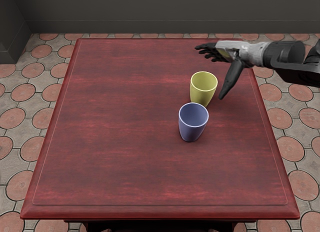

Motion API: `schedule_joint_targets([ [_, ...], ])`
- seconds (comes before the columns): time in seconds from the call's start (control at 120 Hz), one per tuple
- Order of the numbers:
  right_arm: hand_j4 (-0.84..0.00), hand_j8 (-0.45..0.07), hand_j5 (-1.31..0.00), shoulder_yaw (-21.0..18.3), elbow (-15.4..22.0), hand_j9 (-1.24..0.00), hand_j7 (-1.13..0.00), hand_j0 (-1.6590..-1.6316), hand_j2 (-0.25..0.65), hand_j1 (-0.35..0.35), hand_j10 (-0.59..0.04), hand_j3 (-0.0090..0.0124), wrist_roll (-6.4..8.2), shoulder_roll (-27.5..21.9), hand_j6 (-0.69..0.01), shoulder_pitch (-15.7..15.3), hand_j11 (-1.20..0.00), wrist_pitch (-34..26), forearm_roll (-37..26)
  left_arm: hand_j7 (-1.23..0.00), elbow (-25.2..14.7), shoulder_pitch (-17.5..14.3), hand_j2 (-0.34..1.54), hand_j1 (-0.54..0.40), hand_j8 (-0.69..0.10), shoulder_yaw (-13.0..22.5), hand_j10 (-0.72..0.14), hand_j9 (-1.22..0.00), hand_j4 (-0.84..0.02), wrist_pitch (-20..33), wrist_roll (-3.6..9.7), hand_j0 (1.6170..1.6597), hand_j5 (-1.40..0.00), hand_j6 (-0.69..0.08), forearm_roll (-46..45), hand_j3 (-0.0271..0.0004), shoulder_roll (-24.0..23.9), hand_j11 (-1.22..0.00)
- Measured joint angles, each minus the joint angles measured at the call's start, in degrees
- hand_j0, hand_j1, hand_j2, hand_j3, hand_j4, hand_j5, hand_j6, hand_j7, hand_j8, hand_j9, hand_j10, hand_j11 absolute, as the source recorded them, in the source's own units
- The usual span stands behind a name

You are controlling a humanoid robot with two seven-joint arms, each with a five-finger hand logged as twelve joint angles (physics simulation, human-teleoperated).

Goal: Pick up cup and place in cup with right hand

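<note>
Over the red table (120, 167) hovers the right robot hand (231, 52), fingers extended.

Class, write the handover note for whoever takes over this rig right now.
Right hand: open, empty, above the table's far right side. Left hand: out of view.
Yellow cup: upright on the table, nearest the right hand.
Blue cup: upright, just in front of the yellow one.
Done: no cup grasped or nested.
Left: grasp one cup, place it inside the other; which goes in which isn't specified.

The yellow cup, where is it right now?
In the head view, the yellow cup stands right of centre on the table, just behind the blue cup.
</note>
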Motion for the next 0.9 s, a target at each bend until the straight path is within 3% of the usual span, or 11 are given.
schedule_joint_targets([
  [0.25, -0.096, -0.096, -0.12, -3.06, 0.08, -0.12, -0.12, -1.6581, -0.017, -0.238, -0.095, 0.0000, -0.10, 2.29, -0.097, 0.15, -0.12, -3.94, -2.89, -0.01, 0.01, 0.00, 0.00, 0.337, -0.011, 0.00, -0.011, -0.01, -0.011, 0.00, 0.00, 1.6581, -0.01, -0.011, 0.00, -0.0001, 0.00, -0.01],
  [0.792, -0.158, -0.158, -0.20, -4.35, 0.53, -0.20, -0.20, -1.6581, -0.029, -0.164, -0.156, 0.0000, -0.52, 3.11, -0.159, 0.61, -0.20, -4.26, -3.19, -0.01, 0.02, 0.00, 0.00, 0.337, -0.011, 0.00, -0.011, -0.01, -0.011, 0.00, 0.00, 1.6581, -0.01, -0.011, 0.00, -0.0001, 0.00, -0.01],
  [0.9, -0.182, -0.183, -0.23, -4.43, 0.54, -0.23, -0.23, -1.6581, -0.033, -0.140, -0.126, 0.0000, -0.52, 3.11, -0.182, 0.61, -0.23, -4.21, -3.19, -0.01, 0.02, 0.00, 0.00, 0.337, -0.011, 0.00, -0.011, -0.01, -0.011, 0.00, 0.00, 1.6581, -0.01, -0.011, 0.00, -0.0001, 0.00, -0.01],
])
